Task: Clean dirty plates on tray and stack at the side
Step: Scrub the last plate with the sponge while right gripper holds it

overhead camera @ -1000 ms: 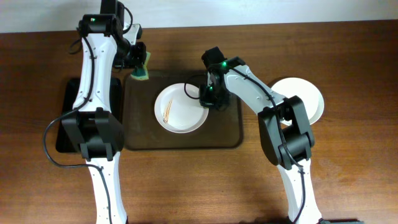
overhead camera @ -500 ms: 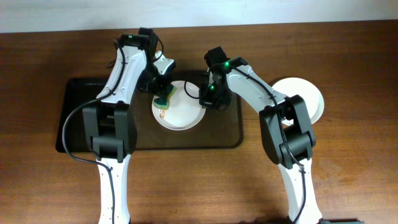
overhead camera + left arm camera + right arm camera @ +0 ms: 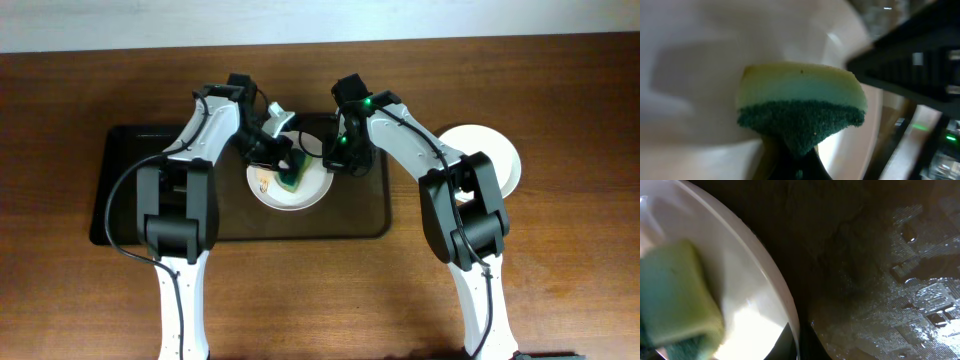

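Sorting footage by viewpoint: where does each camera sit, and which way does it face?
Overhead: above the table, facing straight down; both arms, tray, plate.
Left wrist: on the left gripper, facing the sponge it holds against the plate.
Right wrist: on the right gripper, facing plate rim and tray; own fingers unclear.
Shared: all show sponge and plate.

This looks like a robotics lab staged for a dishwashing trial. A left arm [image 3: 175,205] and a right arm [image 3: 462,210], white and black with small green lamps lit, stand fixed at the near edge of a wooden bench [image 3: 560,280]. A loose black cable [image 3: 112,205] loops beside one. Kitchen props lie between them: a brown tray [image 3: 370,215], a white plate [image 3: 300,200] and a green sponge [image 3: 288,176].
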Controlling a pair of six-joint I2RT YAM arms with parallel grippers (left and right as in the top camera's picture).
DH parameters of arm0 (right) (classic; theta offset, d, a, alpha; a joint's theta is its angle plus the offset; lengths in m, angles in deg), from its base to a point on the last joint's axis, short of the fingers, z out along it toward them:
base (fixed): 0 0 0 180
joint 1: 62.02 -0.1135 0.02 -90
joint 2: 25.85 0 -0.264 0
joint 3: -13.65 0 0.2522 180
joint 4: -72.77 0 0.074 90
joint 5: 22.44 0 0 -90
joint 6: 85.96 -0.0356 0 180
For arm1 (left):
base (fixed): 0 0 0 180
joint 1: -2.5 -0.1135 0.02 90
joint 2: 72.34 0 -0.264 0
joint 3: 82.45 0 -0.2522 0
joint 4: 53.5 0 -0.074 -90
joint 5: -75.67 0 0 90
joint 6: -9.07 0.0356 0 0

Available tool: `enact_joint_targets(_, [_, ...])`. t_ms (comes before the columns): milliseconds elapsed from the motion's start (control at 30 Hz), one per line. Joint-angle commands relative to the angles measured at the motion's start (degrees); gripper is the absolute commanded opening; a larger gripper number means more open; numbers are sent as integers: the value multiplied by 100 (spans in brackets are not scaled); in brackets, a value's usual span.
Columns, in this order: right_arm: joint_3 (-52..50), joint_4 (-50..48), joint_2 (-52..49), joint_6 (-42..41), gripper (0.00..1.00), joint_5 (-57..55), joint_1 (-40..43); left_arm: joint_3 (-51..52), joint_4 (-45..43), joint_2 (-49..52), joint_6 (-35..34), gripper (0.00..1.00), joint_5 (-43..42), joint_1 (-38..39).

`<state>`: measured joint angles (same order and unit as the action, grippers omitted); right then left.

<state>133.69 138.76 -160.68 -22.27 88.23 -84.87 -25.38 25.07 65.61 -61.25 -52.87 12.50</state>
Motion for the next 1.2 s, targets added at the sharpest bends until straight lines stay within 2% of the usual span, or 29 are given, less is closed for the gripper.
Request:
enact_joint_targets(0, [-140,2,-142,0,4,-328,4,-85,214,131,105,1,-625,-61])
enact_joint_targets(133, [-140,2,-142,0,4,-330,4,-743,822,131,-723,1,1309,-409])
enact_joint_targets(233, [-140,-2,-142,-2,4,-330,4,-883,944,131,-1156,1,2747,-522])
enact_joint_targets(300, [-140,-7,-142,-2,4,-330,4,-879,758,133,-1152,1,3091,-442])
enact_joint_targets(500, [-140,-17,-142,0,4,-330,4,-422,678,188,-1150,1,3091,267])
enact_joint_targets(633, [-140,-20,-142,-2,4,-330,4,37,909,188,-1143,1,2938,437])
enact_joint_targets(767, [-140,-20,-142,-2,4,-330,4,20,1272,186,-363,1,1182,227])
enact_joint_targets(867, [-140,-20,-142,-2,4,-330,4,20,1325,186,-188,1,551,37])
enact_joint_targets(967, [-140,-20,-142,-2,4,-328,4,20,723,186,-229,1,533,-39])
enact_joint_targets(1033, [-140,-15,-142,-2,4,-328,4,22,85,186,-514,1,570,-39])
enact_joint_targets(1100, [-140,-9,-142,-2,4,-328,4,22,-627,188,-986,1,979,-15])
enact_joint_targets(1167, [-140,-4,-142,0,4,-328,4,22,-1104,188,-1071,1,1432,52])
